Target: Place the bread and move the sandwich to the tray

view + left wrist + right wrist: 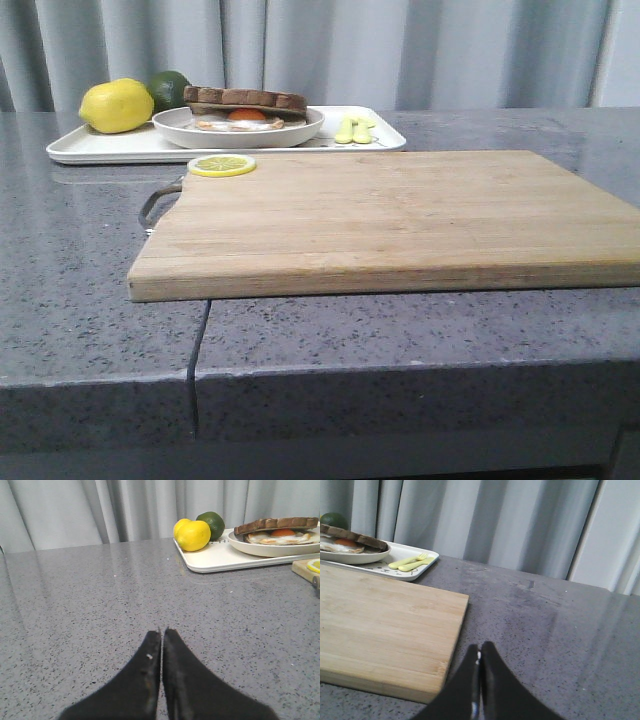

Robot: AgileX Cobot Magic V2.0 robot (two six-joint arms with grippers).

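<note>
The sandwich [240, 112] lies in a round white plate [238, 133] on the white tray [110, 148] at the back left. Its top is the brown-crusted bread [245, 98], with the fried egg and orange yolk showing under it. The left wrist view has the sandwich [277, 530] and tray [215, 560] far off, and my left gripper [162, 630] shut and empty over bare countertop. My right gripper [480, 647] is shut and empty just off the cutting board's corner, far from the sandwich [345, 540]. Neither gripper appears in the front view.
A large wooden cutting board [400, 215] fills the middle of the grey counter, with a lemon slice [222, 165] on its far left corner. A lemon [115, 105], a lime [168, 88] and yellow cutlery [355, 130] share the tray.
</note>
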